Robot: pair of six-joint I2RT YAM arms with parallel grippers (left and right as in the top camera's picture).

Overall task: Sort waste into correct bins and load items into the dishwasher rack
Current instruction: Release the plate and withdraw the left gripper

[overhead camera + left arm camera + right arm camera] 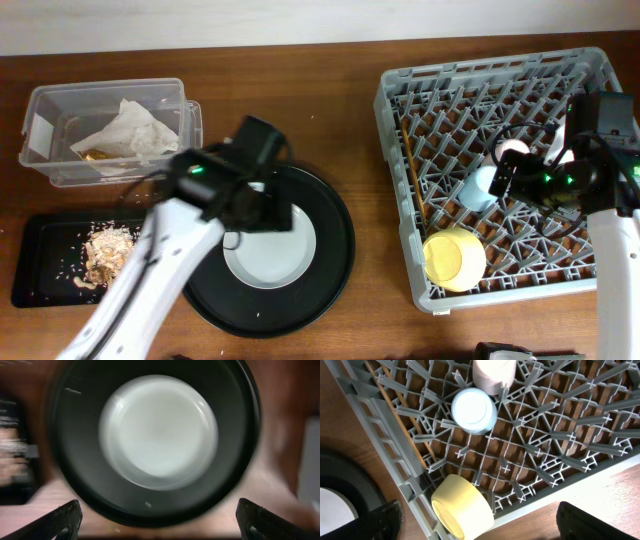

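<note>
The round grey-white plate (275, 255) lies on the large round black tray (335, 250). My left gripper (260, 210) hovers over it, open and empty; in the left wrist view the plate (159, 430) is blurred, beyond the open jaws (160, 525). The grey dishwasher rack (400, 90) holds the pink cup (513, 148), light-blue cup (482, 185), yellow bowl (453, 257) and chopsticks (410, 170). My right gripper (510, 178) is open and empty above the rack (560, 435), with the yellow bowl (462, 505) in its wrist view. The blue cup (473, 409), pink cup (492, 372) and chopsticks (402, 420) show there too.
The clear box (60, 95) at back left holds the white napkin (130, 130) and brown wrapper (95, 155). The shallow black tray (40, 260) at left holds flaky food scraps (105, 255). The round black tray also shows in the left wrist view (75, 435).
</note>
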